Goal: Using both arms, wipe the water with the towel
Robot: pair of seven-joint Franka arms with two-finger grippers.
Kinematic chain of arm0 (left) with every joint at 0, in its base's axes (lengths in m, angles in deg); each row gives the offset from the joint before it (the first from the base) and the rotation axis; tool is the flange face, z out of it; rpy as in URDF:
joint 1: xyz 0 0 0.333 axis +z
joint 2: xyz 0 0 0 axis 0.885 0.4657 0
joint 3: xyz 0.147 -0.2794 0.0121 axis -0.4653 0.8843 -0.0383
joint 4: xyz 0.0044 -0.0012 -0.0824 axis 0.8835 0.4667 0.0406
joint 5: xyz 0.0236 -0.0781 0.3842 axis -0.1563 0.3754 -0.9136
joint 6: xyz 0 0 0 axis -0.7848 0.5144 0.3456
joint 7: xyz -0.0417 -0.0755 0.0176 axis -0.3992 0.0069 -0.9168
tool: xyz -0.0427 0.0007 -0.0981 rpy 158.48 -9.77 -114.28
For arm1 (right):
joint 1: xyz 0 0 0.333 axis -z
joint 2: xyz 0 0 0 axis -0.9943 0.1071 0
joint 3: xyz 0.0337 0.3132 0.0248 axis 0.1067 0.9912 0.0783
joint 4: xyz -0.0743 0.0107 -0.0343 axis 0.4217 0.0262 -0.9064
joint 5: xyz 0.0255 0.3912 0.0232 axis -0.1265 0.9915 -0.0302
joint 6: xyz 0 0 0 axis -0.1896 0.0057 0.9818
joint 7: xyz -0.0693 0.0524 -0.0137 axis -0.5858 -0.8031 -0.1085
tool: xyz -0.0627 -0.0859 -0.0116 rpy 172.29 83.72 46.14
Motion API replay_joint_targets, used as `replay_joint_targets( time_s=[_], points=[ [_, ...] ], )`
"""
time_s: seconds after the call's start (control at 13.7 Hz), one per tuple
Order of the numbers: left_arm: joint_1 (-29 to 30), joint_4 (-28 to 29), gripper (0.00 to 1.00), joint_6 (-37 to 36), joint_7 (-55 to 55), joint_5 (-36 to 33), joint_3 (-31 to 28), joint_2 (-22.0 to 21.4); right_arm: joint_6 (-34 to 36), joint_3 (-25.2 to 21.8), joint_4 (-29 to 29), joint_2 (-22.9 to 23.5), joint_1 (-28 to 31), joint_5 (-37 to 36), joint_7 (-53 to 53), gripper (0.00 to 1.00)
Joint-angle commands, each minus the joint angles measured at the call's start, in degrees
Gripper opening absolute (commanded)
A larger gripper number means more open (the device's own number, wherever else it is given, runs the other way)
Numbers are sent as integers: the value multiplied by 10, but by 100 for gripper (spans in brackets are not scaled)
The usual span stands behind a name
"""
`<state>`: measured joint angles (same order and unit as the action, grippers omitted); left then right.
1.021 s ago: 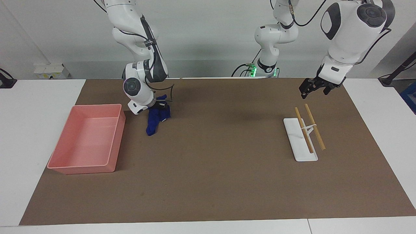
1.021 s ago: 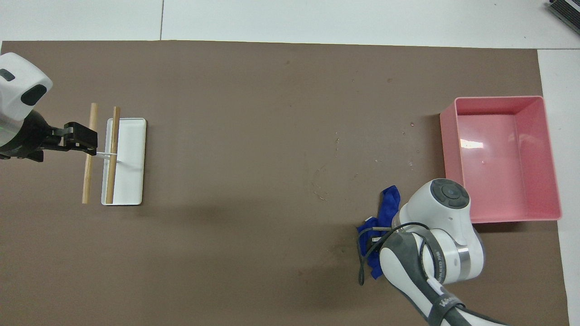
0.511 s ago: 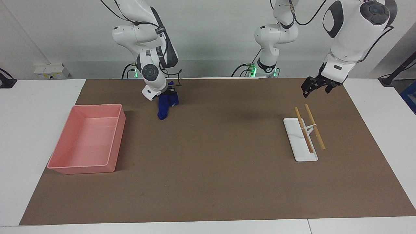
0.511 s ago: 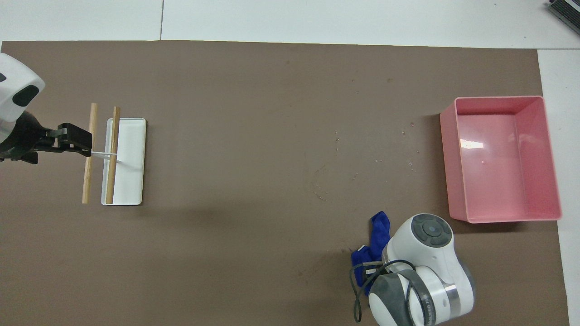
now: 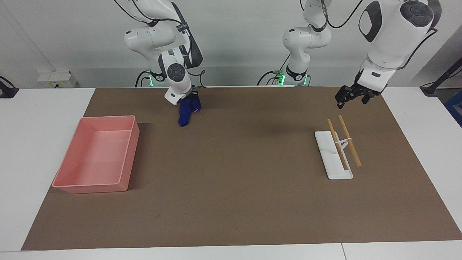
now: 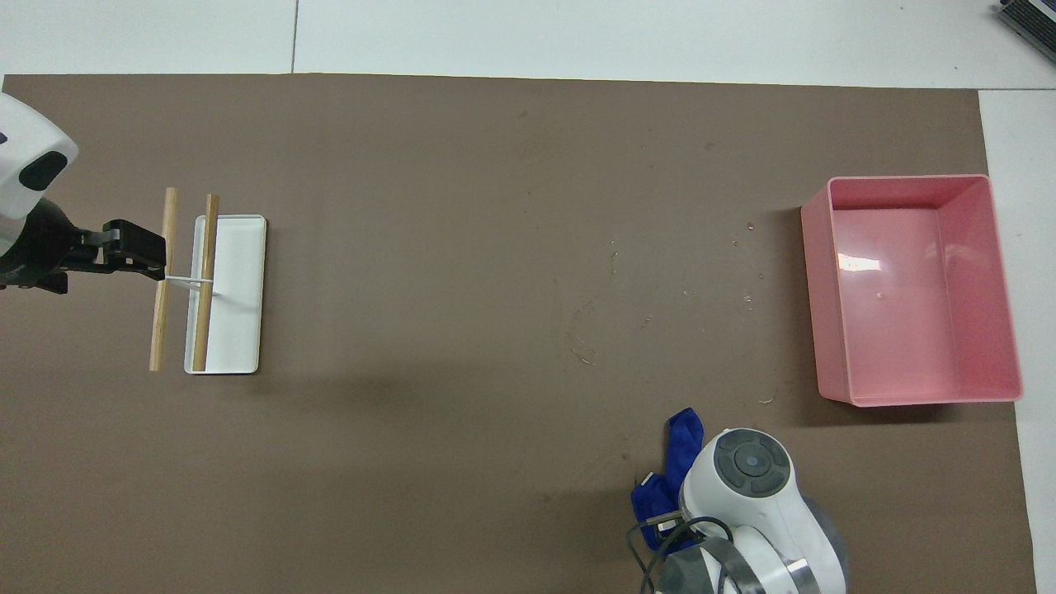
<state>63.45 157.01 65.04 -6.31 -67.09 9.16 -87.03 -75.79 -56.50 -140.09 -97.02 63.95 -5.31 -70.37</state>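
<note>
The blue towel (image 5: 185, 112) lies bunched in my right gripper (image 5: 192, 101), which is shut on its top. It is held at the brown mat's edge nearest the robots, toward the right arm's end. In the overhead view the towel (image 6: 681, 436) sticks out from under the right wrist, which hides the gripper. Whether its low end touches the mat I cannot tell. My left gripper (image 5: 343, 99) hangs in the air over the mat beside the wooden sticks (image 5: 349, 141), apart from them; it also shows in the overhead view (image 6: 136, 247). Small water specks (image 6: 747, 297) dot the mat near the pink tray.
A pink tray (image 5: 124, 182) stands at the right arm's end, empty (image 6: 813, 272). A white flat rack (image 5: 334, 169) with two wooden sticks across it lies at the left arm's end (image 6: 239, 330). The brown mat (image 5: 234, 187) covers the table.
My right arm has pulled back toward the robots with the towel, away from the tray and the wet specks. My left gripper has barely shifted.
</note>
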Motion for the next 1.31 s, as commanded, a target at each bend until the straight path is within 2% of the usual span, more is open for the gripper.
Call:
replay_joint_targets(
  time_s=[0.0,0.22,0.36,0.51,0.73,0.8,0.95,1.24],
  points=[
    [3,8,100,10,2,7,1,-16,-16,-1,-11,-11,27,-35,-57,0],
    [-2,9,100,10,0,7,1,-23,-43,-2,-10,1,91,-71,-125,0],
    [0,10,100,10,3,7,0,-24,-74,-1,-2,18,163,-107,-187,0],
    [-1,10,100,7,1,7,0,-24,-78,-1,19,31,225,-117,-252,0],
    [0,13,100,6,1,7,0,-27,-65,-3,51,33,260,-117,-271,0],
    [1,14,100,6,1,7,0,-27,-45,-5,63,29,261,-117,-266,0],
    [3,14,100,6,1,7,0,-27,38,-5,109,10,270,-117,-248,0],
    [3,14,100,6,1,7,0,-27,233,-6,212,-65,271,-116,-199,0]
  ],
)
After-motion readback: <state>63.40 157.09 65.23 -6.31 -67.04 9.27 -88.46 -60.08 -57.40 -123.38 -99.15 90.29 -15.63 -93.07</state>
